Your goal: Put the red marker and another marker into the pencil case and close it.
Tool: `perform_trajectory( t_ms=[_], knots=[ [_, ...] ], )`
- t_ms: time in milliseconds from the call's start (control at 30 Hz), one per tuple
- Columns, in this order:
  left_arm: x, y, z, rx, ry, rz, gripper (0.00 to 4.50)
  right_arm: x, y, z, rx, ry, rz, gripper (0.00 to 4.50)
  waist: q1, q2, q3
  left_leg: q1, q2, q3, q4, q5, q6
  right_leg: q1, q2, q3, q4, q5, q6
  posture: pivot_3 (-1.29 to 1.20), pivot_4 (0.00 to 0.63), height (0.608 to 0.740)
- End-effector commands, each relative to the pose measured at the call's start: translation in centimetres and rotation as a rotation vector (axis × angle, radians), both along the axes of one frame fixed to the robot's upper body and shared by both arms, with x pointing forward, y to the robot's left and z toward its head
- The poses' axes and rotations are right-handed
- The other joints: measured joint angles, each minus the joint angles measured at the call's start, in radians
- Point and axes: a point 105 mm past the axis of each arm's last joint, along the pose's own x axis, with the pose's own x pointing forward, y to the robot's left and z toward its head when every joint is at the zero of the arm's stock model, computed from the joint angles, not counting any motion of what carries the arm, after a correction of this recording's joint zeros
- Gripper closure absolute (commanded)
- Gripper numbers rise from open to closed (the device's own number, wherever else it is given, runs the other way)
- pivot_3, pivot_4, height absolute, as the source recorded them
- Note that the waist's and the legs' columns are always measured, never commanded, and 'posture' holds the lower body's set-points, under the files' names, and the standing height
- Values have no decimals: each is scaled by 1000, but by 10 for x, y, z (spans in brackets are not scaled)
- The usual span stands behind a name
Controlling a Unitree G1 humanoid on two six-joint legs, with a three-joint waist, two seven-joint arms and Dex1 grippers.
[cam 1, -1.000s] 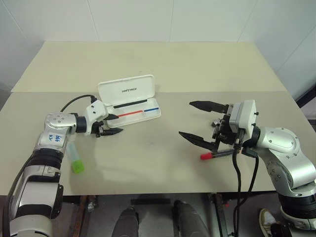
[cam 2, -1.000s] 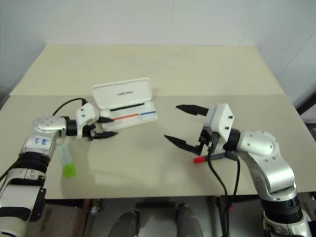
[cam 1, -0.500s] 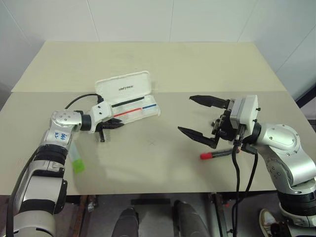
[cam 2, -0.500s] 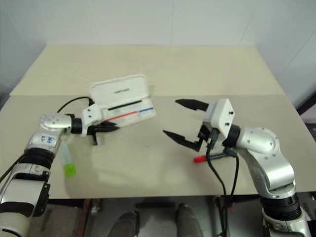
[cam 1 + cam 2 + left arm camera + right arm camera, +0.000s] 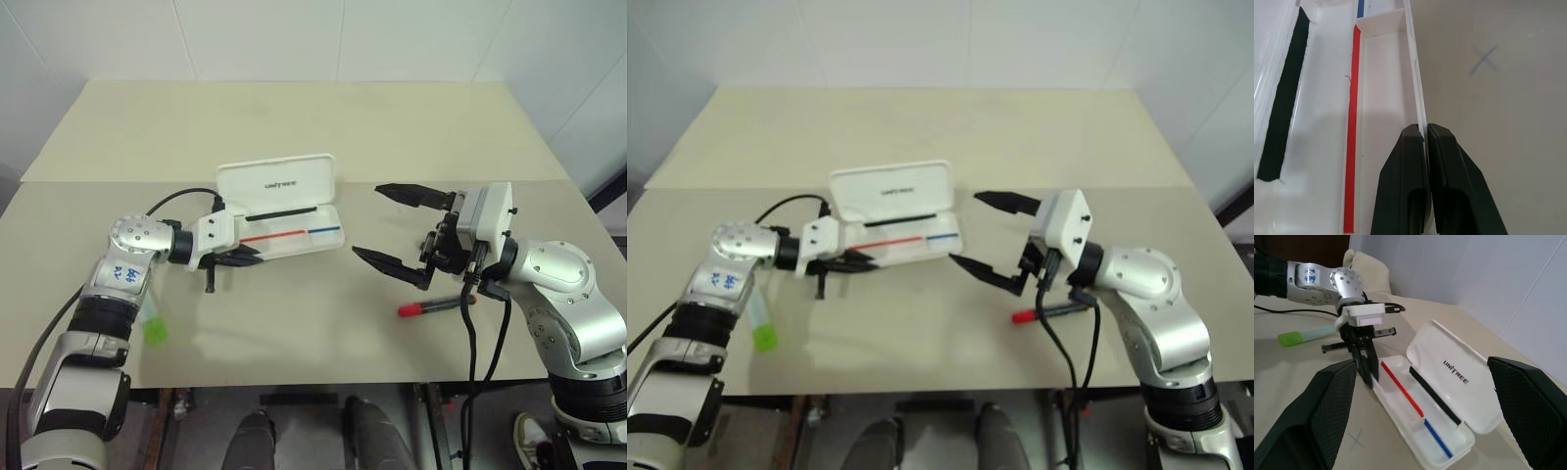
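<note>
White hard plastic makes the pencil case [image 5: 284, 211], which lies open on the table [image 5: 294, 323], lid up and hinged at the far side. Inside I can see only thin black, red and blue lines, and no marker is in it – so, by my judgement, the task is at its early part. Both markers must yet go in, and the lid must be closed after that.

The left gripper [image 5: 1425, 134] has its two black fingers pressed together on the thin near wall of the case, at the end nearest to this arm; it seems to hold the case by this rim. The right gripper [image 5: 397, 230] hangs above the table just beside the other end of the case, with fingers spread wide and nothing between them.

The red marker [image 5: 426, 307] lies on the table under the right arm, its red end pointing toward the middle, near the front edge. The other marker [image 5: 152, 321] – pale with a bright green end – lies beside the left arm, well apart from the case.
</note>
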Motion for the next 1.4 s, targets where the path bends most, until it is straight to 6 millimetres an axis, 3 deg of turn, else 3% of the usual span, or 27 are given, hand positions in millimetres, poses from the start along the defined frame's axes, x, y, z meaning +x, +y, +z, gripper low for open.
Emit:
perform_trajectory(
  t_ms=[33,233,400,700,1033,1267,1400],
  knots=[
    [-19,0,13,-10,-21,-54,4482,-4,-2,2,-4,-8,17,0,-1,0,0,0,0,0,0,0,0,0,0,0,0,0,0,0,150,740],
    [-40,-8,2,-50,71,-22,4482,-2,-1,0,-2,-4,21,0,2,0,0,0,0,0,2,0,0,0,0,0,1,0,0,0,150,740],
    [-46,-10,-2,-47,86,-9,4482,-3,0,0,2,-3,21,0,2,0,0,0,0,0,3,0,0,0,0,0,0,0,0,0,150,740],
    [-40,-11,-15,36,52,-85,4482,-3,1,0,8,-2,21,0,2,0,0,0,0,0,2,0,0,0,0,0,0,0,0,0,150,740],
    [-35,-16,-16,6,78,-90,4482,-4,0,0,11,-7,14,0,2,0,0,-1,0,0,2,0,0,0,0,0,-1,0,0,0,150,740],
    [-39,-22,-13,-4,79,-98,2423,-3,0,-1,15,-8,13,0,2,0,0,-1,0,0,2,0,0,0,0,0,0,0,0,0,150,740],
    [-45,-26,3,-78,104,-98,2423,-2,1,-2,17,-5,18,0,2,0,0,-1,0,0,2,0,0,0,0,0,0,0,0,0,150,740]
  ],
)
